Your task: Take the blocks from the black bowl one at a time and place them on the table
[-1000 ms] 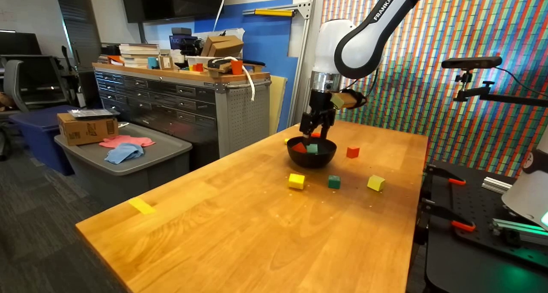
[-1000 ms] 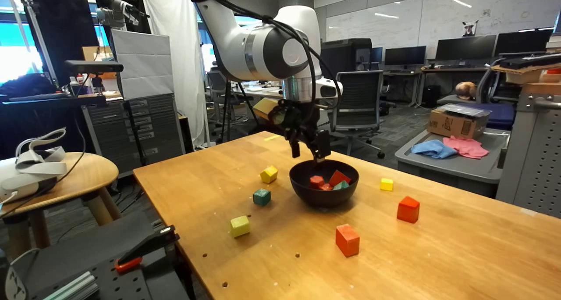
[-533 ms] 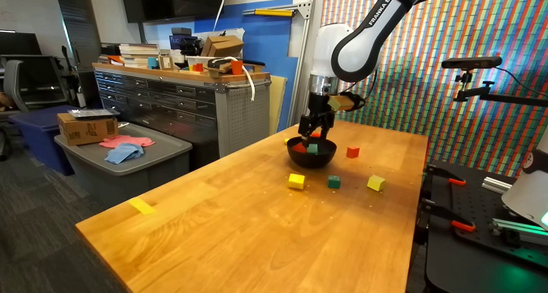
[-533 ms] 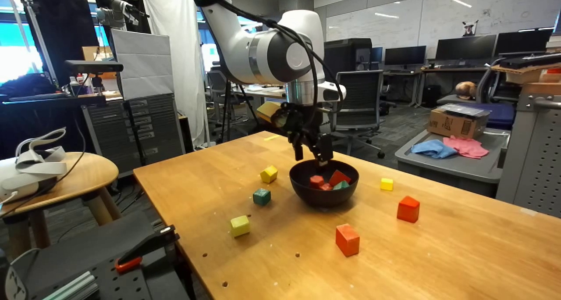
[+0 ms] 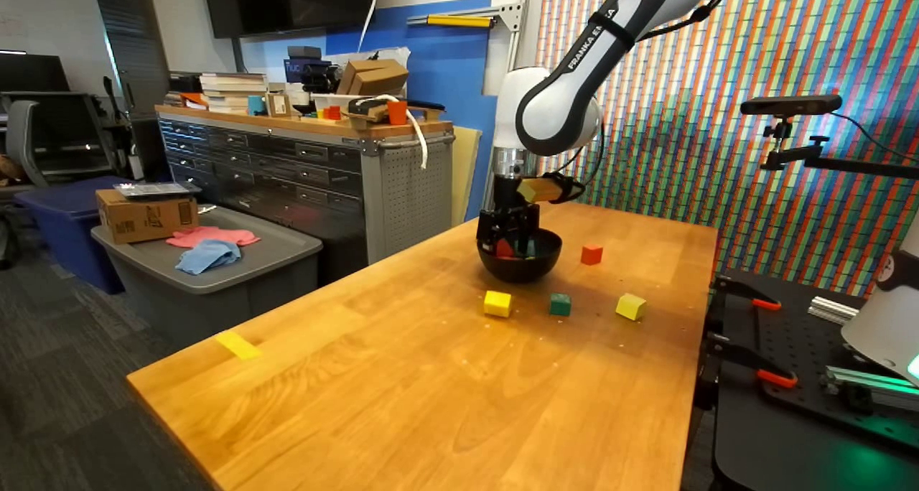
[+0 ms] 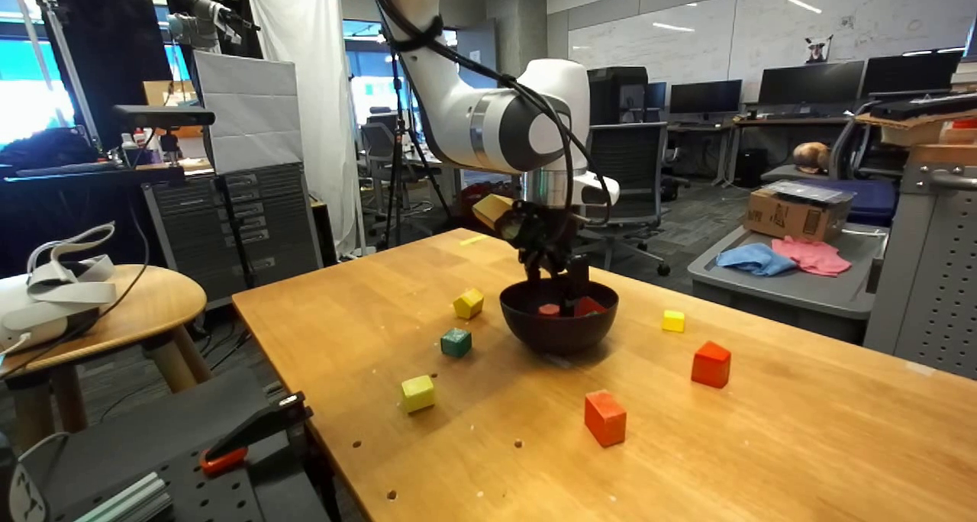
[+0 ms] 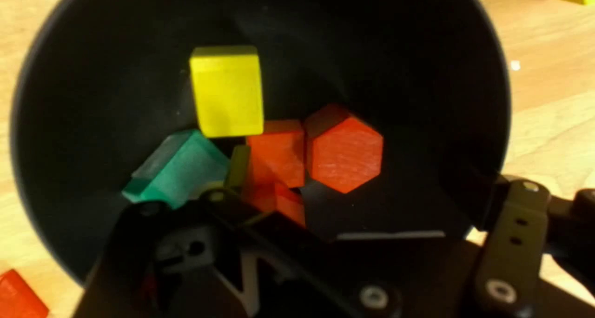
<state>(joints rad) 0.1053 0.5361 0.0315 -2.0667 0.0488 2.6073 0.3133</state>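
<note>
While the black bowl (image 5: 528, 270) is not yet emptied, another pick is judged to be in hand.
In an exterior view, the bowl, smooth and rounded, is placed near the frame's centre on the bench (image 5: 431, 383), whose warm wood grain is clearly shown. In an exterior view, six blocks (image 6: 456, 343), flat-faced and sharp-edged, are strewn at left, lower centre and right of the bowl. In the wrist view, a yellow block (image 7: 228, 99), a green block (image 7: 183, 167) and three red blocks (image 7: 346, 155), one six-sided, are clustered inside it at mid-frame. The fingers (image 7: 520, 225) are spread wide, lower left and lower right, with nothing gripped; next, a single block should probably be centred between them, pinched and lifted clear.
</note>
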